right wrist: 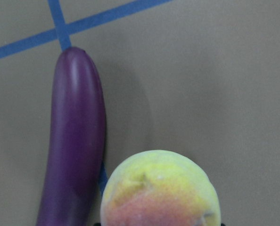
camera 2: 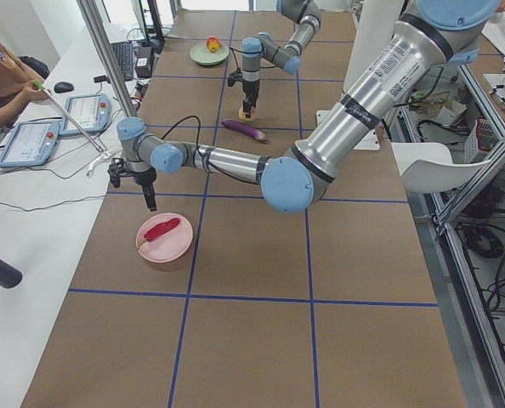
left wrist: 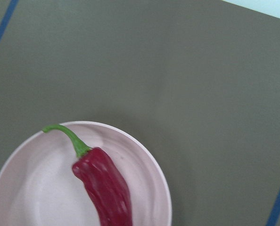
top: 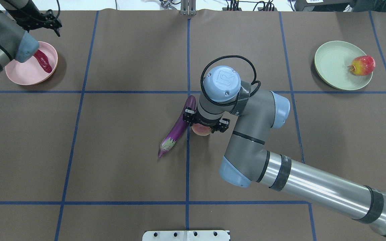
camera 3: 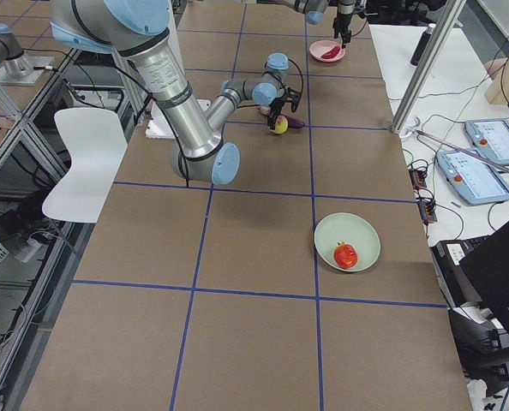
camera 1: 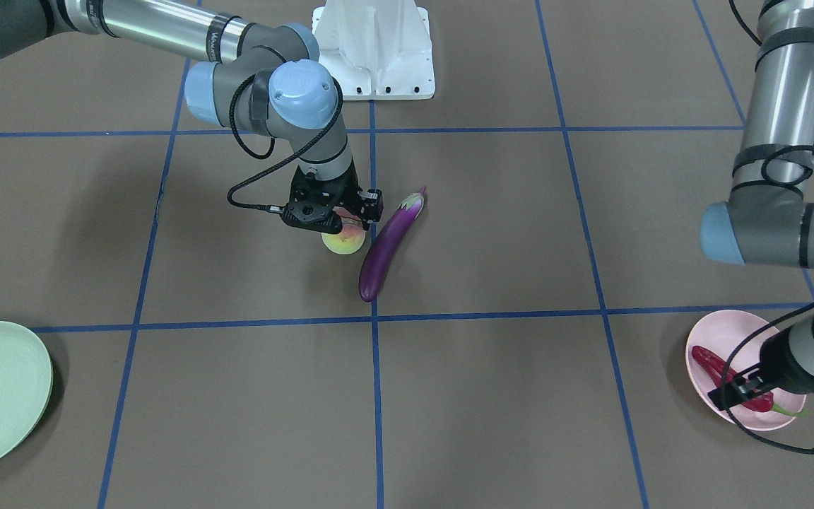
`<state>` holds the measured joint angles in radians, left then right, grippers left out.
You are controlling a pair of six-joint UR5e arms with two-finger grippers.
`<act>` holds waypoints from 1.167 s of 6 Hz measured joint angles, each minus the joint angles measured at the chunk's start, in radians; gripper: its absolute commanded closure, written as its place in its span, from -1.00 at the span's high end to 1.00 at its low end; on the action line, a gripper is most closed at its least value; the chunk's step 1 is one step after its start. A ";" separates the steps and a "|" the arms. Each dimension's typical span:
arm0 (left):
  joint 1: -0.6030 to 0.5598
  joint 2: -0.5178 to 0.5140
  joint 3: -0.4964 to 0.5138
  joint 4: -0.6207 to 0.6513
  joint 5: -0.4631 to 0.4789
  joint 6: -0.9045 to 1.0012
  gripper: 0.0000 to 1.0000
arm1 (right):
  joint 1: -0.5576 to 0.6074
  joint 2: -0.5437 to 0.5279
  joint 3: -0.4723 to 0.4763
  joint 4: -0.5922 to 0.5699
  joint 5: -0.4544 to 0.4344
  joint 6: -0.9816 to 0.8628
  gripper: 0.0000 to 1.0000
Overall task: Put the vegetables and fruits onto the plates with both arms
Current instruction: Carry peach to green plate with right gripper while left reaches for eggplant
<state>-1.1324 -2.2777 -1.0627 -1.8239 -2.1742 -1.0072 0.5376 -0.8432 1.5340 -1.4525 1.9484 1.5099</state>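
Note:
My right gripper (camera 1: 345, 225) stands over the middle of the table, shut on the yellow-pink peach (camera 1: 343, 242), which fills the bottom of the right wrist view (right wrist: 161, 190). The purple eggplant (camera 1: 389, 244) lies right beside it on the table. My left gripper (camera 1: 732, 389) hovers over the pale pink plate (camera 1: 725, 339), open and empty. The red chili pepper (left wrist: 104, 186) lies in that plate. The bumpy red-orange fruit (top: 362, 65) rests on the edge of the mint green plate (top: 333, 72).
The white base block (camera 1: 375, 49) stands at the robot's edge of the table. Blue tape lines divide the brown table into squares. An operator and tablets sit beyond the left side in the exterior left view (camera 2: 65, 115).

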 measured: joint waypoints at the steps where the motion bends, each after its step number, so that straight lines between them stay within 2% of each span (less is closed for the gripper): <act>1: 0.064 -0.003 -0.074 0.001 -0.002 -0.111 1.00 | 0.055 -0.002 0.005 -0.002 0.050 -0.011 -1.00; 3: 0.220 -0.003 -0.243 0.003 0.028 -0.276 0.98 | 0.245 -0.026 0.002 -0.008 0.155 -0.139 -1.00; 4: 0.320 -0.004 -0.322 0.006 0.096 -0.321 0.89 | 0.355 -0.061 -0.011 -0.009 0.201 -0.243 -1.00; 5: 0.407 -0.013 -0.382 0.012 0.171 -0.351 0.90 | 0.467 -0.103 -0.047 -0.010 0.238 -0.378 -1.00; 7: 0.512 -0.055 -0.419 0.023 0.227 -0.315 0.89 | 0.626 -0.146 -0.205 -0.005 0.253 -0.596 -1.00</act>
<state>-0.6207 -2.3322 -1.4817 -1.8005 -1.9471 -1.3221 1.1633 -0.9890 1.3295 -1.4575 2.2012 0.9134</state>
